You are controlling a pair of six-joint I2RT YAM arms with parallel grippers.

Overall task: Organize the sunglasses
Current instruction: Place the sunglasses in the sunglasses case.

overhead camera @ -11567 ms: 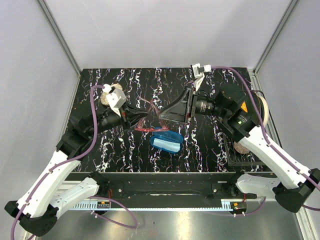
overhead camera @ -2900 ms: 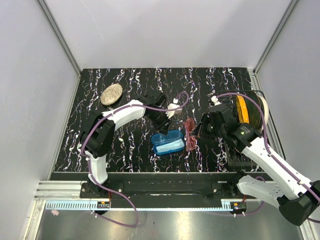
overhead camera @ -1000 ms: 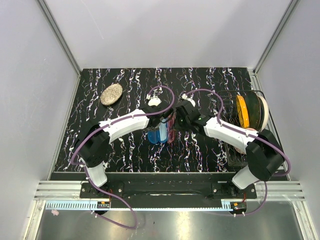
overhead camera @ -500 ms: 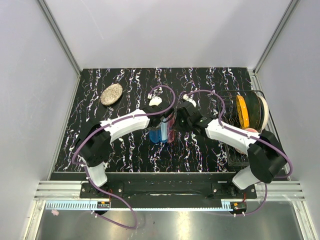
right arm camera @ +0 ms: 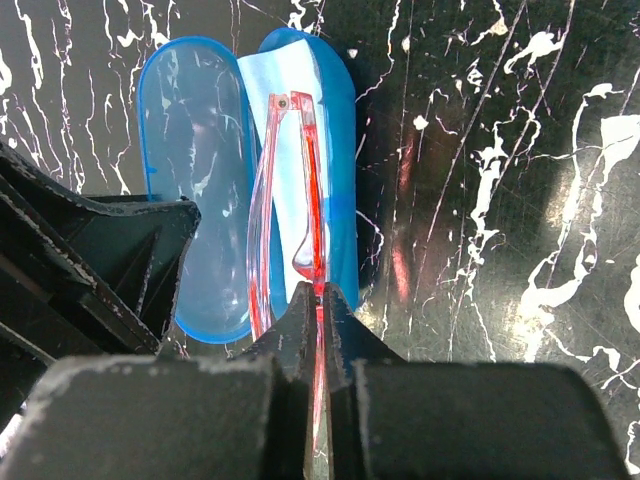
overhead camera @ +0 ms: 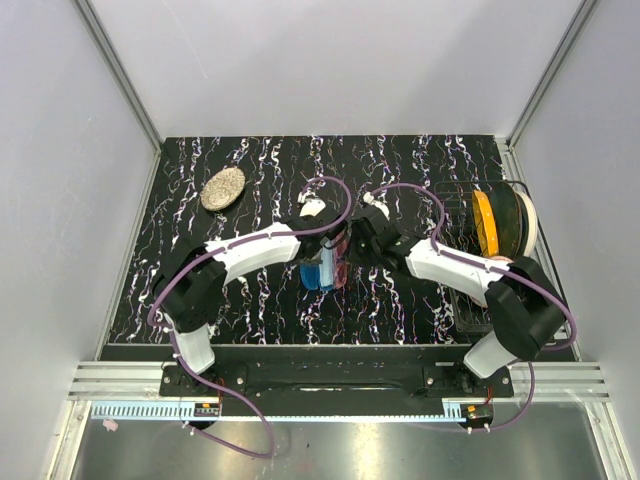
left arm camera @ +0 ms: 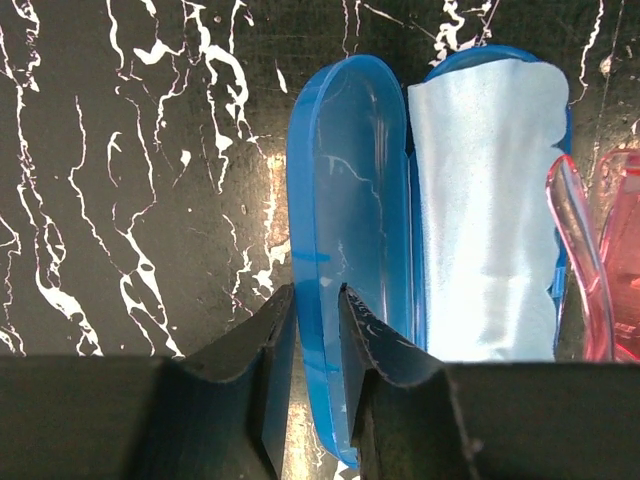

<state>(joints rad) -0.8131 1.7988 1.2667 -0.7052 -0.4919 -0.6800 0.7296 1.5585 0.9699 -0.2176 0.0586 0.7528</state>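
One pair of sunglasses (right arm camera: 311,190), folded, is pinched at its near end by the right gripper (right arm camera: 318,300), whose jaws are closed tight on the thin red frame. From that grip the pair extends straight ahead of the fingertips. Its long axis is parallel to the long axis of the open blue case (right arm camera: 193,190).

The pair lies over the half of the case lined with the light blue cloth (left arm camera: 490,200), not over the bare lid half. Whether the frame rests on the cloth or hangs just above it cannot be told.

The left gripper (left arm camera: 312,300) is at the outer rim of the lid half, on the far side of the case from the sunglasses. Its jaws stand narrowly apart with the rim between them. Whether they press on the rim cannot be told.

Judgement: the right arm governs placement. The coming move calls for keeping the pair's axis matched to the tray, then releasing. The case sits on the black marbled table (overhead camera: 250,165).
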